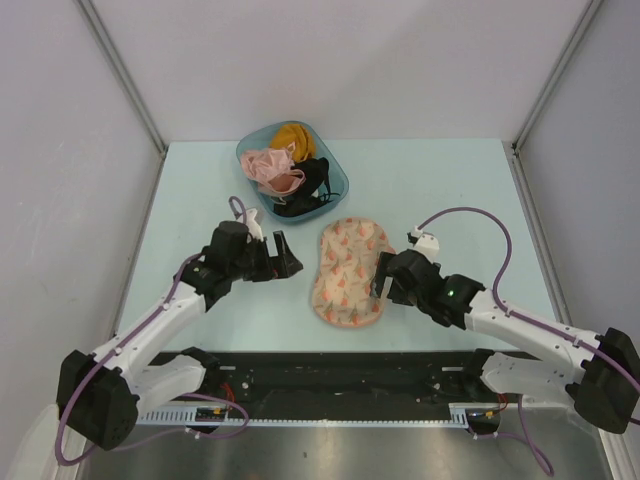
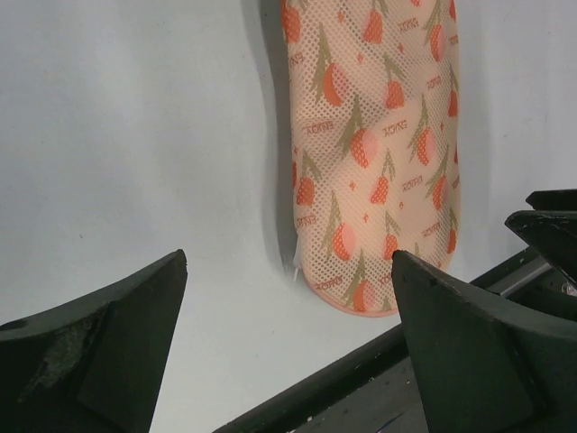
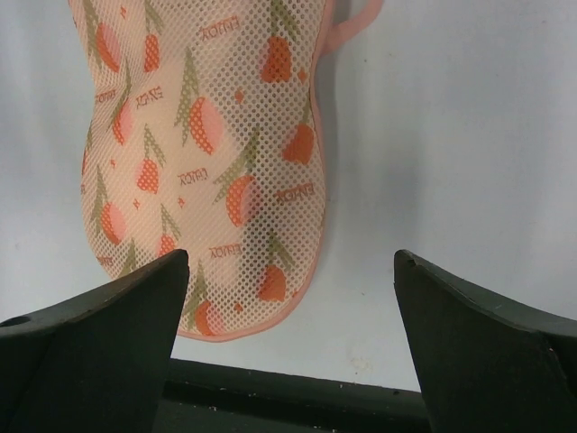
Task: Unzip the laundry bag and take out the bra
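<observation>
The laundry bag (image 1: 349,272) lies flat and closed near the table's front middle, cream-peach mesh with orange motifs and a pink rim. It also shows in the left wrist view (image 2: 379,153) and the right wrist view (image 3: 207,135). A small white zipper pull (image 2: 296,262) sticks out at its near left edge. My left gripper (image 1: 292,258) is open and empty, left of the bag and apart from it; its open jaws also show in its wrist view (image 2: 290,262). My right gripper (image 1: 380,279) is open and empty at the bag's right edge (image 3: 291,258). The pale bra is in the teal tub.
A teal plastic tub (image 1: 339,170) stands behind the bag, holding a pink bra (image 1: 270,168), a mustard-yellow one (image 1: 294,138) and black garments. A pink loop (image 3: 356,23) hangs off the bag's far right. The black front table edge (image 3: 297,388) is close below both grippers.
</observation>
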You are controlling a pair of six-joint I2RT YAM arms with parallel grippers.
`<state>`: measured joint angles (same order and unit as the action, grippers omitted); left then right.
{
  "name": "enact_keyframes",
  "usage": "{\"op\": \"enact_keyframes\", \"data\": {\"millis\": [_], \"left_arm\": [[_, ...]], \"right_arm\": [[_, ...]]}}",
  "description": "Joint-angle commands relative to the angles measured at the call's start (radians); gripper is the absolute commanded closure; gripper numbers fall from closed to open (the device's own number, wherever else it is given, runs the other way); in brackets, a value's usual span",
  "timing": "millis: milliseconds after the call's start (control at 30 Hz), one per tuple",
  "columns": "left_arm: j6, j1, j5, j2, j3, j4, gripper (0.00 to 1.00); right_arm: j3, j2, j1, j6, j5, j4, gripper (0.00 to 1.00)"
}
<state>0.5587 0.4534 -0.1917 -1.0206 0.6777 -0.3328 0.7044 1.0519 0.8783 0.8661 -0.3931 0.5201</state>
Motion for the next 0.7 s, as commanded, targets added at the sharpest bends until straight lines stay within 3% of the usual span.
{"op": "enact_keyframes", "data": {"millis": [0,333,667], "left_arm": [[-0.019,0.001,-0.026,-0.004,0.036,0.009,0.00],[-0.022,0.001,-0.041,-0.010,0.028,0.021,0.00],[-0.020,0.001,-0.058,-0.039,0.026,0.029,0.00]], "right_arm": [[0.003,-0.004,0.010,0.030,-0.041,-0.002,0.00],[-0.042,0.017,0.033,0.068,-0.012,0.023,0.00],[-0.269,-0.208,0.018,0.187,0.030,-0.112,0.01]]}}
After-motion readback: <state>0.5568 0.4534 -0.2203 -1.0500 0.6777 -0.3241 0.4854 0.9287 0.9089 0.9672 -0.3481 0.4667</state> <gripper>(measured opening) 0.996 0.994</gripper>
